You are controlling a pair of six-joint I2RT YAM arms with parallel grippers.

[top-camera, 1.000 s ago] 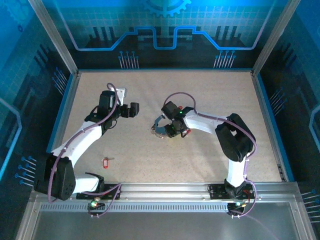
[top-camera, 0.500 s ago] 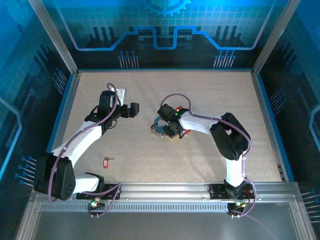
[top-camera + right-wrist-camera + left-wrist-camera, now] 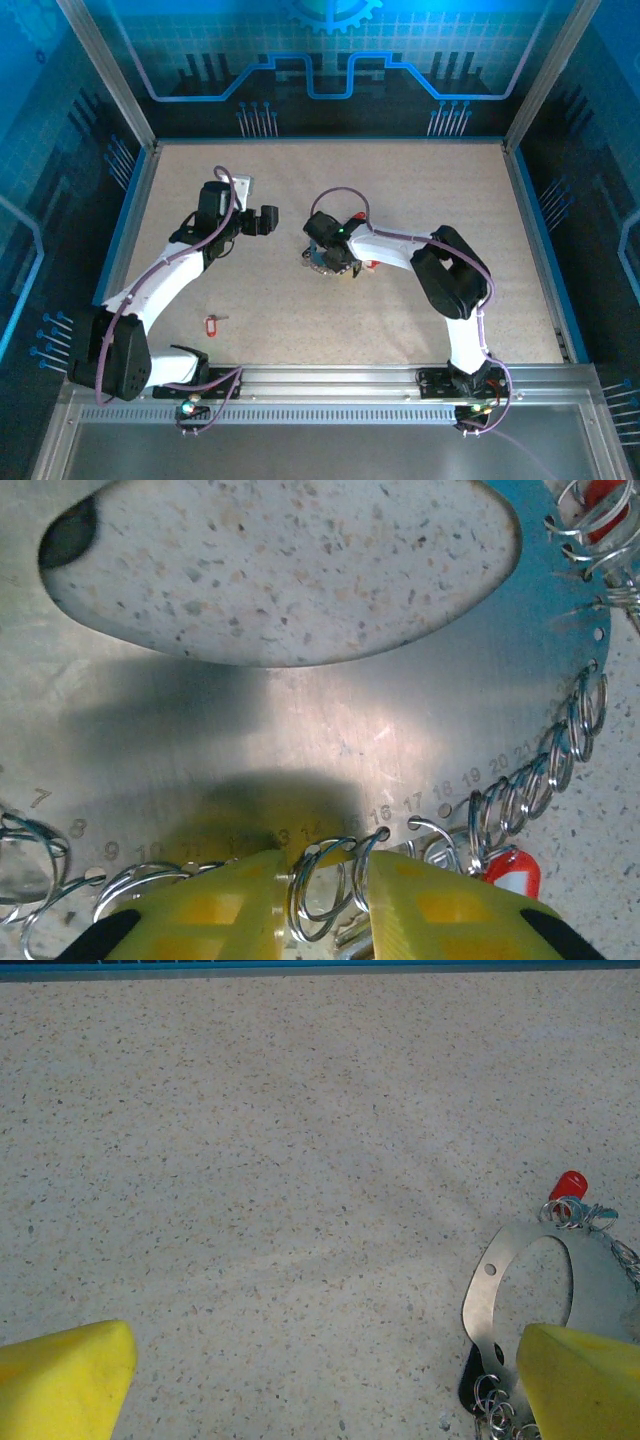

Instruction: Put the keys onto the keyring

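Steel, flat and numbered along its edge, the keyring [image 3: 300, 710] lies mid-table [image 3: 420, 190], directly under our right gripper [image 3: 325, 875]. Its yellow fingers [image 3: 230, 900] stand narrowly apart astride one small split ring [image 3: 322, 895]; we cannot tell whether they truly pinch it. Our left gripper [image 3: 320, 1380] hovers high above the table, to the keyring's back left, jaws spread wide, holding nothing. A loose red-tagged key [image 3: 210, 325] lies well apart, toward the near left. We judge the step to be seizing one ring. We should centre on it, keep its neighbours out of the pinch, and close gently so the keyring does not skid. Since a second ago the right gripper has shifted left over the keyring and its arm [image 3: 440, 270] has folded inward. The left gripper and loose key have not moved.
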